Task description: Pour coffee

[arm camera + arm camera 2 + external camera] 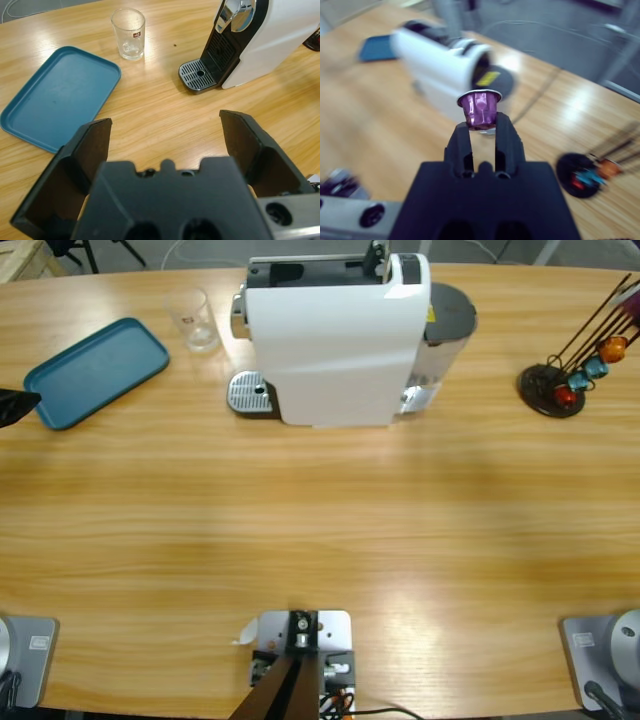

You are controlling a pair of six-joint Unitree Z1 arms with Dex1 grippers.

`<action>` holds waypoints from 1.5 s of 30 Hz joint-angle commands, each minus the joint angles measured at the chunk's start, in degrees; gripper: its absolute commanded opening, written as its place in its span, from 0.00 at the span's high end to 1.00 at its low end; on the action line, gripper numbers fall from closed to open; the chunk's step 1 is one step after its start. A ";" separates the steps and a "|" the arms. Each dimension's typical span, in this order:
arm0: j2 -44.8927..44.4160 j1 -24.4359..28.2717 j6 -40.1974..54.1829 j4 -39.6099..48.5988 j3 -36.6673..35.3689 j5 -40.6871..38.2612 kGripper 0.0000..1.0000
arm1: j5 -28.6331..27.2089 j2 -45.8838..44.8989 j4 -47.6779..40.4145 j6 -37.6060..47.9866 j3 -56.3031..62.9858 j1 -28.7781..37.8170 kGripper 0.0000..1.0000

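Coffee machine (pixel 335 340) stands at the far middle of the table (pixel 320 530), its drip grate (pixel 250 393) bare, with the glass (pixel 193 318) just beside it and the blue tray (pixel 97 372) further along. The left gripper (pixel 165 135) hovers above the wood with its jaws spread wide and nothing between them, facing tray, glass and grate. The right gripper (pixel 483 131) is clamped on a purple capsule (pixel 479 107), foil rim up, apparently raised above the table; the capsule rack (pixel 560 385) stands near the far edge.
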 commanded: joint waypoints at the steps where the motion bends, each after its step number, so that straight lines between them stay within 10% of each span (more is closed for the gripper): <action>1: 0.75 0.38 0.51 -0.52 2.03 -1.80 0.07 | 7.69 13.63 1.45 -3.14 -4.46 16.31 1.00; 19: -0.43 0.36 0.60 -0.44 2.30 -2.52 0.07 | 7.74 42.81 12.00 -28.42 -33.80 19.67 1.00; 45: -0.29 0.36 0.58 -0.44 2.31 -2.17 0.07 | 1.20 56.03 12.09 -34.26 -48.48 14.70 1.00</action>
